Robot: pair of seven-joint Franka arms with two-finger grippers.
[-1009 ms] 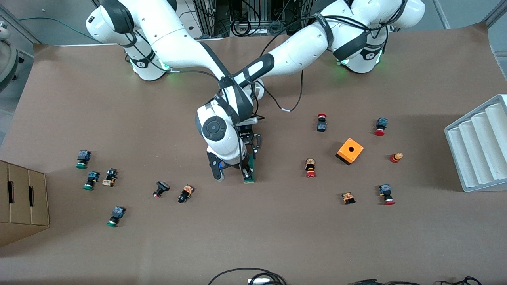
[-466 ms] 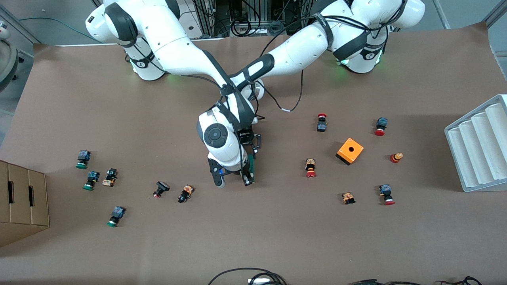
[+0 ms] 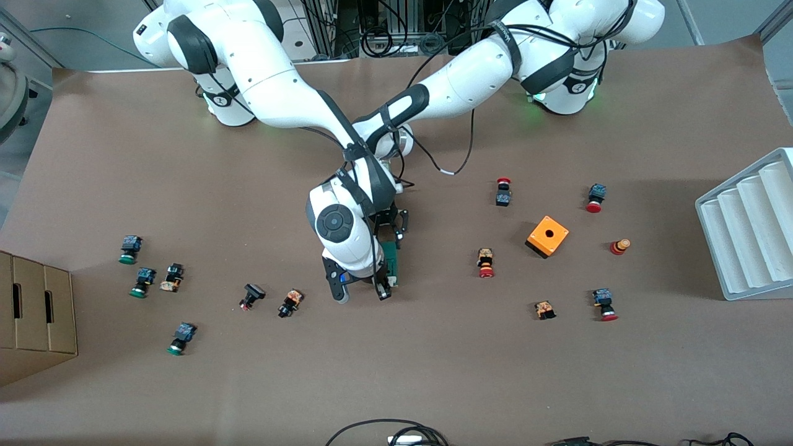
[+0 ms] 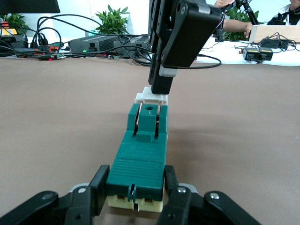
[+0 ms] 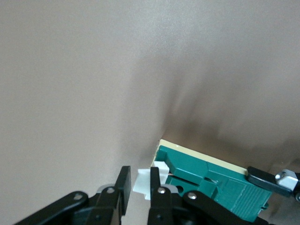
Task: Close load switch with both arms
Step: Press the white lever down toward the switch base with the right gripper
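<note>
On brown table (image 3: 433, 371): scattered push buttons (image 3: 485, 262).

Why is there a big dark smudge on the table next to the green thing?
In the right wrist view the smudge is a soft shadow on the table above the load switch, probably cast by the arms overhead. In the front view the same shadow pools under both arms. In the left wrist view a fainter shadow lies beside the switch.

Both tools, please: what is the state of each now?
Left tool: shut on the load switch.
Right tool: shut on the switch's white tab.
</note>
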